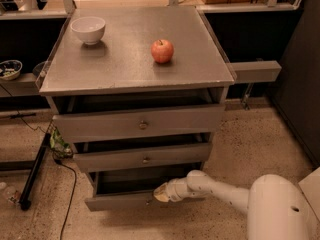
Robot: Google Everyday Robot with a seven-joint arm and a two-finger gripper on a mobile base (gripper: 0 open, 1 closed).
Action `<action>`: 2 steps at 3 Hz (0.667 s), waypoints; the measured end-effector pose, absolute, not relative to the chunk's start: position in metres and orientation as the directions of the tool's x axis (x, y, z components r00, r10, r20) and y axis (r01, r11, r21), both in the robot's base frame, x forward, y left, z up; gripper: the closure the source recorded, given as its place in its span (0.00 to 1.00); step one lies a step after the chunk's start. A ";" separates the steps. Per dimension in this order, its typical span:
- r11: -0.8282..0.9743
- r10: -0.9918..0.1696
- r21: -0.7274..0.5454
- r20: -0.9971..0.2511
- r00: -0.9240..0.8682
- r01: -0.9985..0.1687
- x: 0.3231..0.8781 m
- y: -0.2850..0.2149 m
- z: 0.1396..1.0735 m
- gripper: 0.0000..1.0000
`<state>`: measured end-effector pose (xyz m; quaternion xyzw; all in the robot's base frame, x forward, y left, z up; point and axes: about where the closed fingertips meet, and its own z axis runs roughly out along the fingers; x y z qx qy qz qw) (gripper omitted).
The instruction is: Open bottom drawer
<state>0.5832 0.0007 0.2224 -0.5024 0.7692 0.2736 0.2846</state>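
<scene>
The bottom drawer (117, 202) is the lowest, slimmest grey front of the three-drawer cabinet. It stands pulled out a little, with a dark gap above its front. My gripper (161, 193) is at the end of the white arm (215, 189) reaching in from the lower right. It sits at the drawer front's top edge, right of centre, just right of the knob. The knob itself is visible just left of and below its tip.
The middle drawer (142, 157) and top drawer (140, 123) are above, each slightly out. On the cabinet top are a white bowl (88, 29) and a red apple (162, 51). A black pole (35, 173) and cable lie on the floor at left. A grey shelf arm (255, 71) sticks out at right.
</scene>
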 end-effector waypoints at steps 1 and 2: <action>0.345 -0.617 0.135 -0.713 -0.333 -0.929 0.583 0.001 0.222 0.50; 0.345 -0.617 0.135 -0.713 -0.333 -0.929 0.583 0.001 0.222 0.26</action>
